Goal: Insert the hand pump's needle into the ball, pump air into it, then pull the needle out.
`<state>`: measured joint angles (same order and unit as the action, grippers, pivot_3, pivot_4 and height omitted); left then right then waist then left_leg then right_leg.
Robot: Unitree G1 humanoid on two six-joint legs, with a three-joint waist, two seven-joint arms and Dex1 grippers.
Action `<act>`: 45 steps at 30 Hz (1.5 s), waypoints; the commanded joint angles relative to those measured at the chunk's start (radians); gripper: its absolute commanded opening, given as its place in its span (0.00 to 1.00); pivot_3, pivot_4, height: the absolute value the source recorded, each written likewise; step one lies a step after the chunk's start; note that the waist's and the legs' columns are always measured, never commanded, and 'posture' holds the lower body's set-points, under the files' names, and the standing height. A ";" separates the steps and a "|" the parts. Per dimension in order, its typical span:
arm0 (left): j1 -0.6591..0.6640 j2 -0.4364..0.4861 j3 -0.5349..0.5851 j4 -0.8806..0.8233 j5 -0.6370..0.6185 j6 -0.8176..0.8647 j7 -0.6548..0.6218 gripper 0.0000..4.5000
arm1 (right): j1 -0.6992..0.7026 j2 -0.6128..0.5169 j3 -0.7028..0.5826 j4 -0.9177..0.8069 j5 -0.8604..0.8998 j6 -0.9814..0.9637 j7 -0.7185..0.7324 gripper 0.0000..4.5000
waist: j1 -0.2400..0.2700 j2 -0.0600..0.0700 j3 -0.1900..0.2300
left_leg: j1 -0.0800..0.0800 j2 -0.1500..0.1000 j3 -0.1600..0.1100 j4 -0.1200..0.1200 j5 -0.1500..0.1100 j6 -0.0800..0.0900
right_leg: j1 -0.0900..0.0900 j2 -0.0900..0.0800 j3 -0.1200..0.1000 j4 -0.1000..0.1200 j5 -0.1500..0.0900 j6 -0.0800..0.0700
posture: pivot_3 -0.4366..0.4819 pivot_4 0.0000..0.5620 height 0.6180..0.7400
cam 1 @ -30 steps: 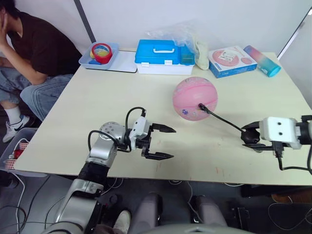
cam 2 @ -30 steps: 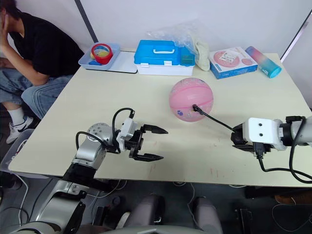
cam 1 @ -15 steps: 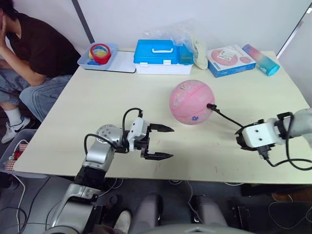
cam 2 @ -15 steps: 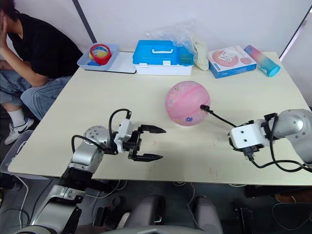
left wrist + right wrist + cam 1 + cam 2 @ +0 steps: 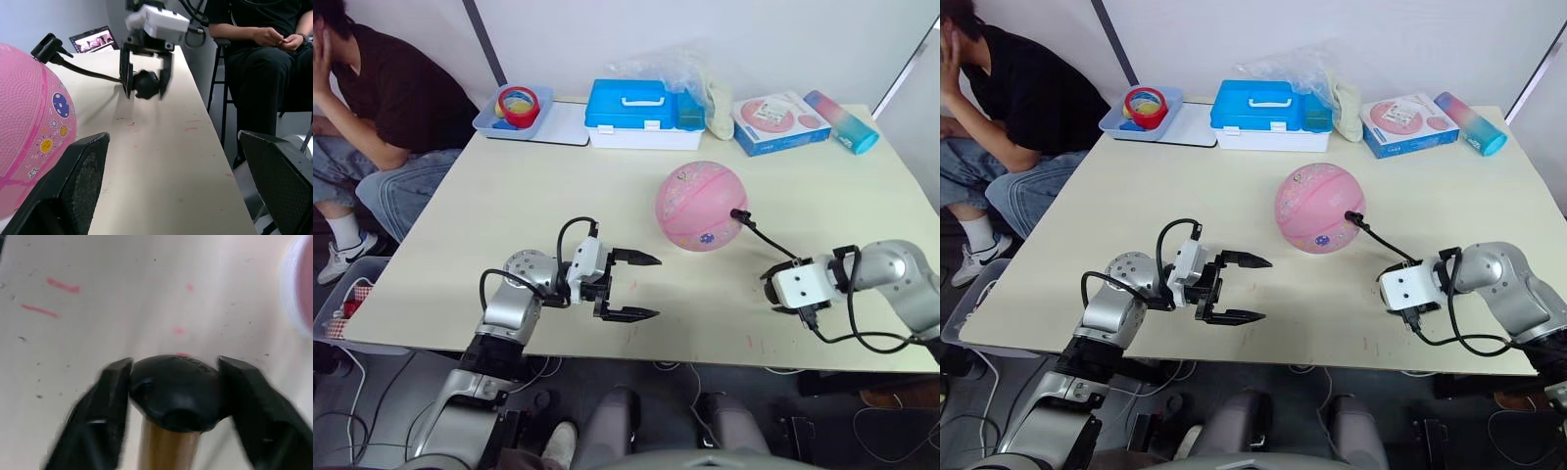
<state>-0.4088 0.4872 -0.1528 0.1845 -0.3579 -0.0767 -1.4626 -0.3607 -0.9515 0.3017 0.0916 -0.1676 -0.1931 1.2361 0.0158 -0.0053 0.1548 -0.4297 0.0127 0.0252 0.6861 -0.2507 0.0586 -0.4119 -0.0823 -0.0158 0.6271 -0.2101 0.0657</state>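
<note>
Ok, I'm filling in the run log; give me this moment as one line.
needle fitting: at ball | right gripper: shut on pump | left gripper: open, empty, above table

Quick headcount of what's on the worktop [image 5: 509, 211]

One pink ball [image 5: 702, 206], one hand pump [image 5: 168, 431] with one black hose [image 5: 763, 236] running to the ball, and two grippers: the left gripper [image 5: 643, 286] and the right gripper [image 5: 145, 83]. Along the far edge there's one blue case [image 5: 636, 114], one blue tray [image 5: 498, 119] holding one roll of tape [image 5: 517, 103], one flat box [image 5: 779, 122], one bottle [image 5: 839, 121] and one plastic bag [image 5: 680, 73]. Two people sit off to the sides.
</note>
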 commanded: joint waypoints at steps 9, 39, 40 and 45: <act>-0.025 -0.027 0.019 -0.007 -0.028 -0.011 0.029 1.00 | 0.212 -0.020 -0.253 -0.245 0.253 0.077 -0.074 0.98 | 0.003 0.000 0.000 | 0.002 0.001 0.000 0.000 0.000 0.000 | 0.000 0.001 0.001 0.002 0.000 0.001 | 0.48 0.27 1.00; -0.463 -0.239 0.023 0.222 0.162 0.238 0.592 1.00 | 0.819 0.438 -0.675 -0.757 0.713 0.308 -0.476 0.98 | 0.000 -0.001 0.001 | 0.004 0.000 -0.001 0.001 0.000 0.000 | 0.004 0.004 0.005 0.002 0.001 0.003 | 0.48 0.27 1.00; -0.476 -0.248 0.021 0.240 0.174 0.235 0.607 1.00 | 0.819 0.441 -0.680 -0.758 0.718 0.308 -0.482 0.98 | 0.000 -0.001 0.001 | 0.004 0.000 -0.001 0.001 0.000 0.000 | 0.004 0.004 0.005 0.002 0.001 0.003 | 0.48 0.27 1.00; -0.508 -0.279 0.016 0.325 0.216 0.204 0.637 1.00 | 0.800 0.433 -0.694 -0.758 0.744 0.333 -0.503 0.98 | -0.001 -0.001 0.001 | 0.005 0.000 -0.001 0.001 0.000 0.000 | 0.004 0.004 0.005 0.002 0.001 0.003 | 0.48 0.27 1.00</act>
<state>-0.8915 0.2163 -0.1314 0.5041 -0.1508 0.1565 -0.8373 0.4505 -0.5109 -0.3669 -0.6275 0.5512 0.1407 0.7425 0.0146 -0.0064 0.1554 -0.4251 0.0126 0.0239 0.6865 -0.2506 0.0587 -0.4083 -0.0781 -0.0105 0.6292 -0.2089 0.0687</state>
